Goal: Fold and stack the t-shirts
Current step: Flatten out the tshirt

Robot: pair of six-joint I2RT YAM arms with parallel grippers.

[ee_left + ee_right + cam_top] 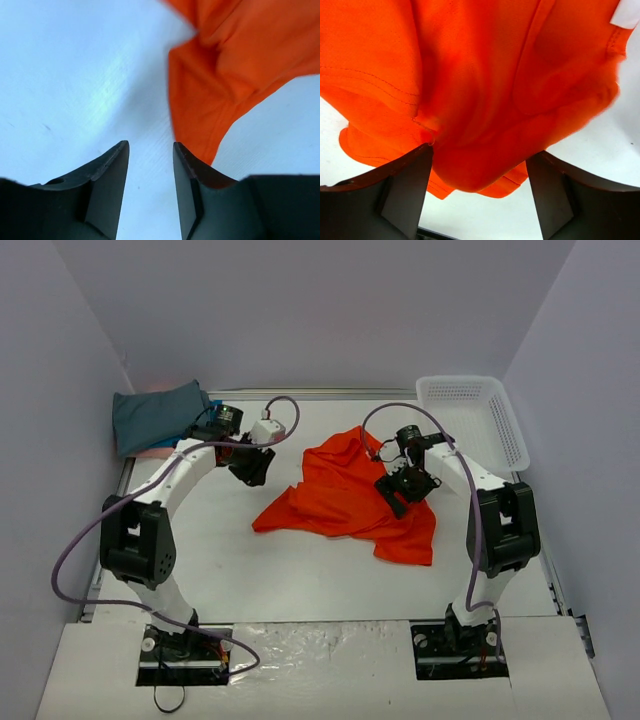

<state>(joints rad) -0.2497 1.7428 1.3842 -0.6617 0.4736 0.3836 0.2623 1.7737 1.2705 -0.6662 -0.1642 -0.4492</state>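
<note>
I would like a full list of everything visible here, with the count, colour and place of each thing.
orange t-shirt: 1, bright orange, crumpled, middle of table
dark grey-teal t-shirt: 1, folded, top of stack, far left corner
pale pink t-shirt: 1, only an edge shows under the stack
mesh basket: 1, white plastic, far right corner
table: 1, white
left arm, right arm: 2, white and black, bases at near edge
left claw: 1, black, open, over bare table beside the orange cloth
right claw: 1, black, open, over the orange t-shirt
</note>
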